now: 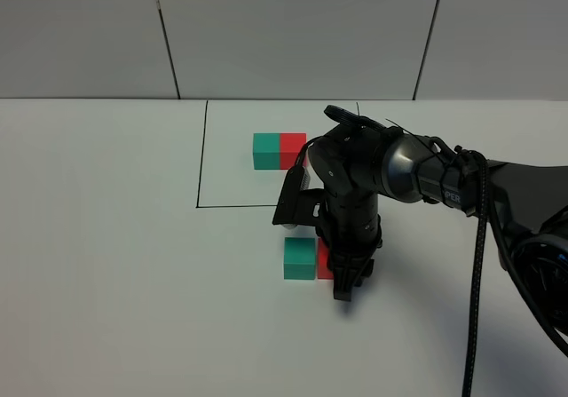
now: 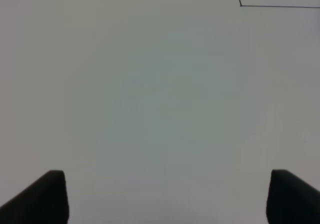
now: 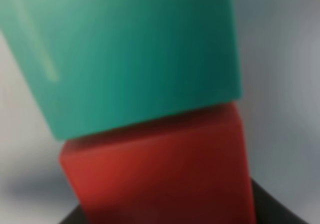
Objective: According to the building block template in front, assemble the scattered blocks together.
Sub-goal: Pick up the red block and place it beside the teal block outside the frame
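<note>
Right gripper (image 1: pixel 344 292) clenched on red cube (image 1: pixel 324 262), which touches green cube (image 1: pixel 300 259) at its 3 o'clock. Pair lies 6 o'clock of template (image 1: pixel 280 151). Left gripper (image 2: pixel 167 196) spread, holding nothing. Cubes likely light, rigid, matte: pinch opposite flat faces.

template: building block template (image 1: pixel 280 150), a teal-green half and a red half joined into one short bar, lying flat, green end toward the surface's (image 1: pixel 106 281) left edge
template place: inside a thin black drawn rectangle (image 1: pixel 201 157), toward the far edge
green cube (image 1: pixel 300 259): plain matte teal-green, flat on the surface, on the near side of the rectangle's near line
red cube (image 1: pixel 323 264): same size, touching the green cube's right face, slightly skewed; largely hidden from the high view
</note>
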Motion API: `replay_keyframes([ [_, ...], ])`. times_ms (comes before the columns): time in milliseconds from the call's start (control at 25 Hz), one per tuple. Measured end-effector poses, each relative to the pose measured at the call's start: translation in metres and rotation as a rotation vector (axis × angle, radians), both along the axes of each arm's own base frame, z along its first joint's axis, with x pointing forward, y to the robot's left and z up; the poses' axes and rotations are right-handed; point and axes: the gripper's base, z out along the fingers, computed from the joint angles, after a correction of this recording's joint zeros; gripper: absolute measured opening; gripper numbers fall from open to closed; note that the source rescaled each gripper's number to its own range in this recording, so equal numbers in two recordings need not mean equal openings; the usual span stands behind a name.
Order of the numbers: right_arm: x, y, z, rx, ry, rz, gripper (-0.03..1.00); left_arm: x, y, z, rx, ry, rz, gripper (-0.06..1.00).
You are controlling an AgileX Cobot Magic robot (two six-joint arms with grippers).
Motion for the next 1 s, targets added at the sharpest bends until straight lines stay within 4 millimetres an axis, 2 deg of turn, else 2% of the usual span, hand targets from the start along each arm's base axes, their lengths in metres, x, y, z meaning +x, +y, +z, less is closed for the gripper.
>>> replay_keyframes([
  [1000, -0.0007, 0.0036, 0.0, 0.006, -0.01, 0.024, 0.0, 0.0, 0.0, 0.0, 0.0, 0.0, 0.0, 0.85],
])
